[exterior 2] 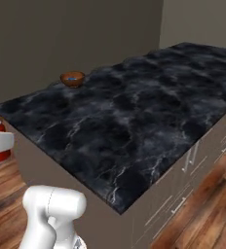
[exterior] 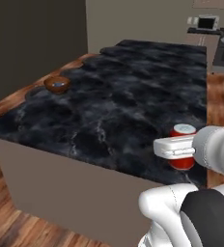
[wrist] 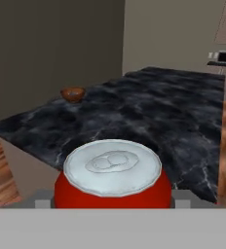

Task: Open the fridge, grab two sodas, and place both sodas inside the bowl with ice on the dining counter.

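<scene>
One red soda (wrist: 112, 175) clamped between the fingers of the gripper (exterior: 177, 147), held upright near the near edge of the dining counter (exterior: 128, 101). Bowl with ice (exterior: 57, 84) far off on the left edge. Long carry ahead; risk of slipping, or clipping the bowl's rim.
</scene>
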Robot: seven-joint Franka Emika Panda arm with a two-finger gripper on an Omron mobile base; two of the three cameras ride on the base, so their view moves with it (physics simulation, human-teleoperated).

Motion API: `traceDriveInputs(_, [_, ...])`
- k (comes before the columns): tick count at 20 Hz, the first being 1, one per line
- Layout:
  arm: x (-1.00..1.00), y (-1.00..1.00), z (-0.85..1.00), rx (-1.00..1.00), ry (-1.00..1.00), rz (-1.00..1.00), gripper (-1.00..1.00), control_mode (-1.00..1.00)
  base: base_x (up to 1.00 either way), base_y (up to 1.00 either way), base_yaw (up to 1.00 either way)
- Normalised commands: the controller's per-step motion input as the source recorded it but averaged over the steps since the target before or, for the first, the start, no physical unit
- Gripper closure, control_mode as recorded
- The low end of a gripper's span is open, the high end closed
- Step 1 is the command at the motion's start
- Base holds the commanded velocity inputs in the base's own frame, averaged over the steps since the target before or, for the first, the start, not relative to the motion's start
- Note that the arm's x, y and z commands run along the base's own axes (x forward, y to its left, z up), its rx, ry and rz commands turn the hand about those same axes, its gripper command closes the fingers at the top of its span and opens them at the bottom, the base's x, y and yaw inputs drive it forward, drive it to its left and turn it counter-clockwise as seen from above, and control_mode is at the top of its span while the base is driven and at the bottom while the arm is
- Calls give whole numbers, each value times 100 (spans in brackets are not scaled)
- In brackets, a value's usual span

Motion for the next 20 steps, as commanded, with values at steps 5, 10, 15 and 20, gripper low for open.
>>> traceDriveInputs(5, [0,0,0,0,0,0,100,100,17,100,-18])
traceDriveInputs(10, [0,0,0,0,0,0,100,100,7,100,-10])
traceDriveInputs(15, [0,0,0,0,0,0,100,100,26,100,-26])
traceDriveInputs(20, [0,0,0,0,0,0,100,100,32,100,-35])
